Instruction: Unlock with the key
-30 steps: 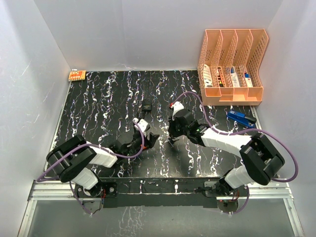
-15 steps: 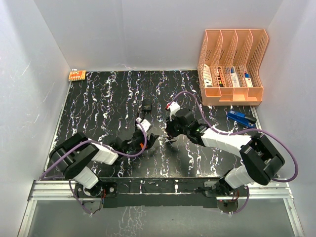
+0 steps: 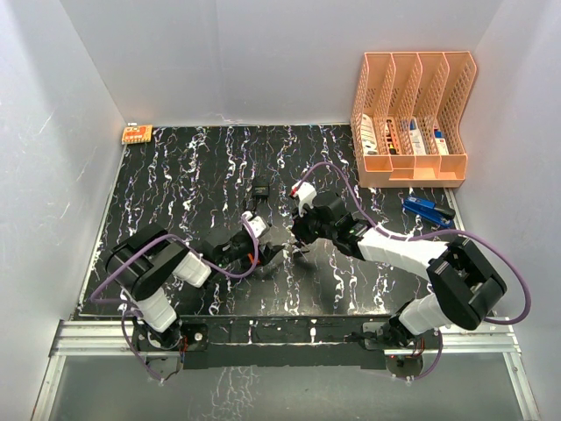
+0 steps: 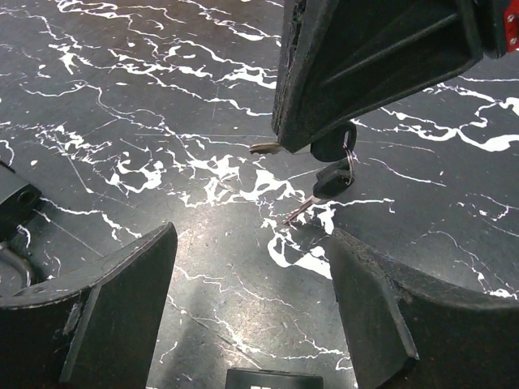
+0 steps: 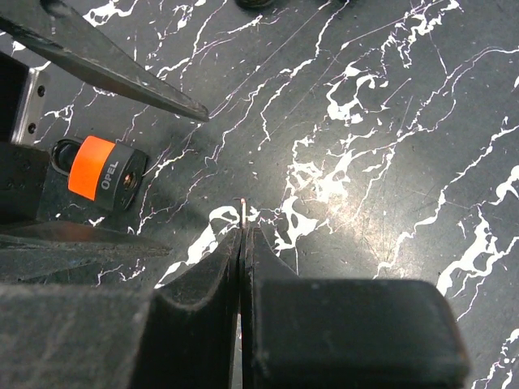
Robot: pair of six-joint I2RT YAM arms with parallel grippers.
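1. Movement over the last second is slight: the right hand has edged leftward toward the left hand, and the left arm has folded its elbow in toward the middle of the bench.
2. That brings the two hands almost tip to tip. I read this as lining up rather than unlocking, since nothing is in a keyhole yet.
3. Right hand is clenched on the key, pinching it so that only the blade tip pokes out past the fingers. A spare key dangles beneath on the ring, with its tip at or just above the bench.
4. Left hand sits low over the bench, facing the key, with its fingers spread wide and the padlock between them.
5. What looks like the lock, a small black-and-orange thing, sits between the left hand's fingers, and neither hand touches it. The free left hand probably has to steady it first.
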